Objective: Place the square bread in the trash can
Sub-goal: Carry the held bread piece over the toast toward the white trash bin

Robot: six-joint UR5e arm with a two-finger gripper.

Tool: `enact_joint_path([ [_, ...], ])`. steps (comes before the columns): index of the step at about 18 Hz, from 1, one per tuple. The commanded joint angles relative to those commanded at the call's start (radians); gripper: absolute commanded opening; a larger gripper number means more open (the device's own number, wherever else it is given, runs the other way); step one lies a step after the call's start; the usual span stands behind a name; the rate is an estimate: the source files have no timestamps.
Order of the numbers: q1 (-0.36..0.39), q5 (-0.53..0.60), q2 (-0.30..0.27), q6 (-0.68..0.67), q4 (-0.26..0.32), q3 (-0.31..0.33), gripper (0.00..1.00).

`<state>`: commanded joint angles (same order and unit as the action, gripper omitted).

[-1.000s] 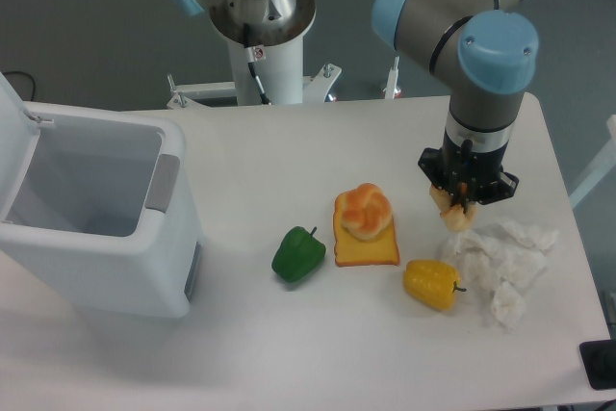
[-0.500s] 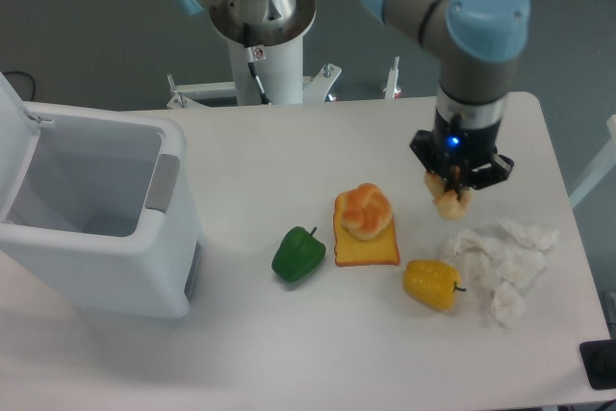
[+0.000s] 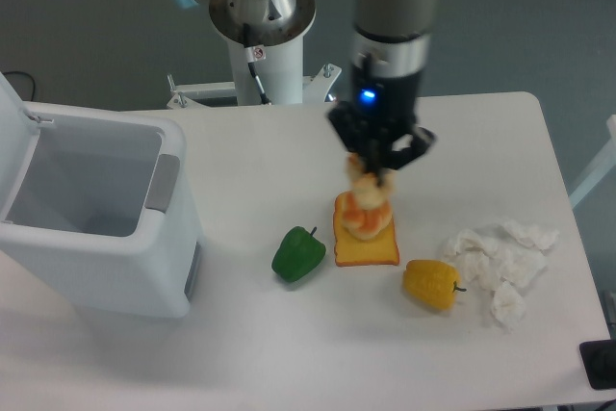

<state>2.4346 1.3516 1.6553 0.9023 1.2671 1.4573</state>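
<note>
Pointing straight down | pincer (image 3: 370, 180) pinching square bread (image 3: 363, 184) — above bun (image 3: 365, 220)

surface (image 3: 289, 156): white tabletop
left end: trash can (image 3: 91, 214), lid up
middle: green pepper (image 3: 297, 254), flat orange-yellow slice (image 3: 367, 246) carrying a glazed bun (image 3: 364, 221)
right: yellow pepper (image 3: 432, 283) beside crumpled white paper (image 3: 499, 257)

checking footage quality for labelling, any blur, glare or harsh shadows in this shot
Fixed camera view: lighting is even and soft, with only faint shadows under the green bell pepper and beside the large white plastic trash can. No strong glare on the white table. The black two-finger gripper and the small pale square bread it holds look slightly soft, likely motion blur; the bread's outline merges with the round orange bun behind.
</note>
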Motion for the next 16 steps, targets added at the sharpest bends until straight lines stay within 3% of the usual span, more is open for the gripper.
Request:
enact_joint_path([
  [7, -0.106, -0.14, -0.058, -0.198, -0.012, -0.005, 0.15],
  [10, -0.144, -0.173, -0.077, -0.273, -0.061, 0.001, 0.16],
  [16, -0.242, -0.177, -0.032, -0.382, -0.133, 0.011, 0.2],
])
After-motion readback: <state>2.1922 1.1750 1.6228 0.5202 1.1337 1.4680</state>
